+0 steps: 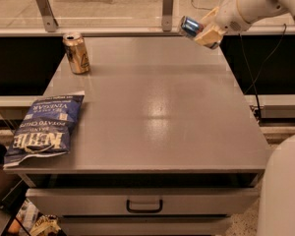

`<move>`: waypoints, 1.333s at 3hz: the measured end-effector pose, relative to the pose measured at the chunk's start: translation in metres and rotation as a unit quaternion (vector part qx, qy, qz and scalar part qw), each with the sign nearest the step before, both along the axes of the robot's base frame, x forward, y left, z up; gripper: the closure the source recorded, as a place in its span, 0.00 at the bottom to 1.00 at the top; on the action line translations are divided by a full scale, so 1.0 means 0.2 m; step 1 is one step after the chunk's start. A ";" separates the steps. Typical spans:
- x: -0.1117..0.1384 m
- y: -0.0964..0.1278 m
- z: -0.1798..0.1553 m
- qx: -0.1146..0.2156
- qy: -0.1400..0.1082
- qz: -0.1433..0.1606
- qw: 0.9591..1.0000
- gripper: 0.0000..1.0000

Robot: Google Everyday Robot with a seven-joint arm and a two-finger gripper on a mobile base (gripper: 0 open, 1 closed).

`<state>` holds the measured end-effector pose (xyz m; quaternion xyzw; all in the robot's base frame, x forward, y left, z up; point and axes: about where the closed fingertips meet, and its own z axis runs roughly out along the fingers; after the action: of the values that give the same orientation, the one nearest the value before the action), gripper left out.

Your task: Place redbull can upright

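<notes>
Hanging in the air at the top right of the camera view, the gripper (210,30) has its tan fingers clamped on the redbull can (189,26). The can is well clear of any surface and tipped nearly onto its side, its silver end pointing away from the wrist toward picture-left. It seems to be held this way only because that is how it was gripped. To stand upright it needs the arm (255,3) to roll the wrist until the can's axis is vertical, then lower it.

Below the gripper and toward the camera lies the grey table (152,107). The gripper sits over its far right corner, so there is bare tabletop close underneath for the set-down.

Well off to picture-left of the gripper, and lower, a gold can (76,53) stands upright on the table near the far left corner. It is far enough away not to be in the way. Whether it is opened or full cannot be told.

Farthest from the gripper, a blue chip bag (44,129) lies flat at the near left edge, overhanging it slightly. It looks crumpled, and whether it is opened cannot be told.

Under the tabletop a drawer (145,203) is pushed in, its contents hidden.
</notes>
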<state>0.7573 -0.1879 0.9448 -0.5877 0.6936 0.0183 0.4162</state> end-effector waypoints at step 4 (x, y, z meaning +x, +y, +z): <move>-0.16 -0.15 0.14 0.141 -0.064 0.002 0.988 1.00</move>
<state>0.7262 -0.2177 0.9726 -0.5243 0.6551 0.0795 0.5382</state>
